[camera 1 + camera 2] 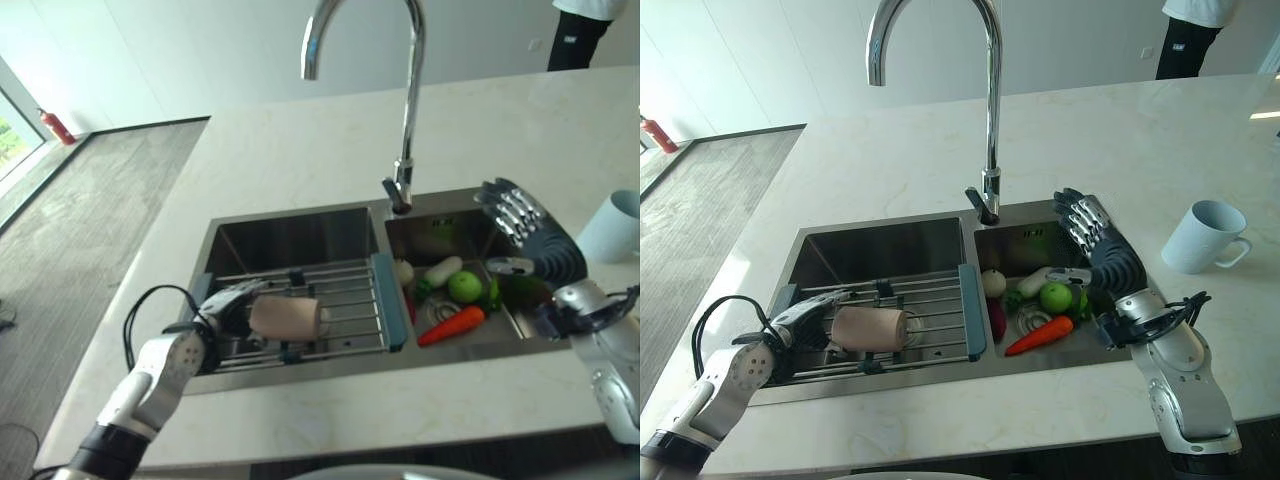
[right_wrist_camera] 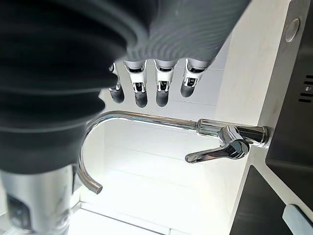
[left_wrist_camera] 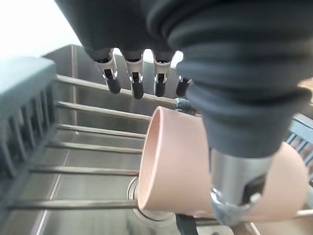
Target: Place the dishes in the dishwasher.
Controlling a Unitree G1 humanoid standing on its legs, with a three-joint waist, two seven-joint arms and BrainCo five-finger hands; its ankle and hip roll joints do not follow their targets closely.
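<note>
Now the left hand [image 1: 805, 318], fingers relaxed, reaches the pink cup [image 1: 868, 328] at nine o'clock; wrap it fully first. Right hand [image 1: 1095, 240] spread, empty.

A pale marble tabletop [image 1: 890, 170] holds a double steel sink [image 1: 880, 245]. A tall chrome faucet [image 1: 990, 120] curves up behind the divider. In the right basin lie a green apple [image 1: 1055, 297], a carrot [image 1: 1038, 337] and a white vegetable [image 1: 1038, 280], close together. A fire extinguisher [image 1: 57, 127] stands by the far wall. A person [image 1: 1188, 35] stands beyond the tabletop.
</note>
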